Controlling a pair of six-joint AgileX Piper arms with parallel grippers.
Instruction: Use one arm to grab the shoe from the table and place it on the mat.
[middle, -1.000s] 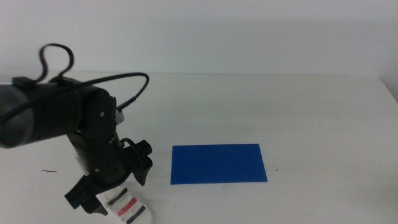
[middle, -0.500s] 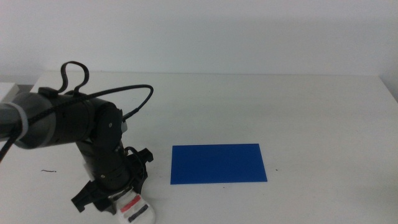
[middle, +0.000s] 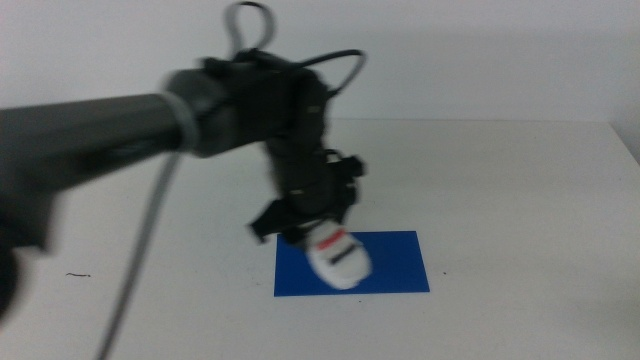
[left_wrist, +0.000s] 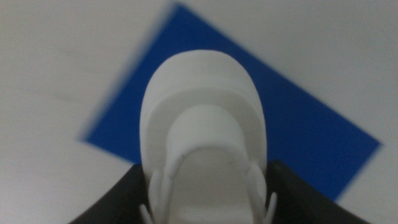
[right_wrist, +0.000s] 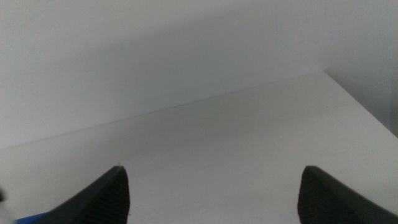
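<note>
shoe (middle: 336, 258) over mat (middle: 390, 262), on table (middle: 520, 200)

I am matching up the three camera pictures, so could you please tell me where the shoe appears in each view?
Middle view: the shoe hangs from the left gripper over the left part of the mat.
Left wrist view: the shoe fills the centre, between the jaws, with the mat behind it.
Right wrist view: not in it.
Shared landmark: the mat, in the middle and left wrist views.

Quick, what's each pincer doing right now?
Left pincer: closed on the small white strapped sandal, above the thin deep-blue rectangular mat.
Right pincer: open, holding nothing, out of the middle view.
</note>
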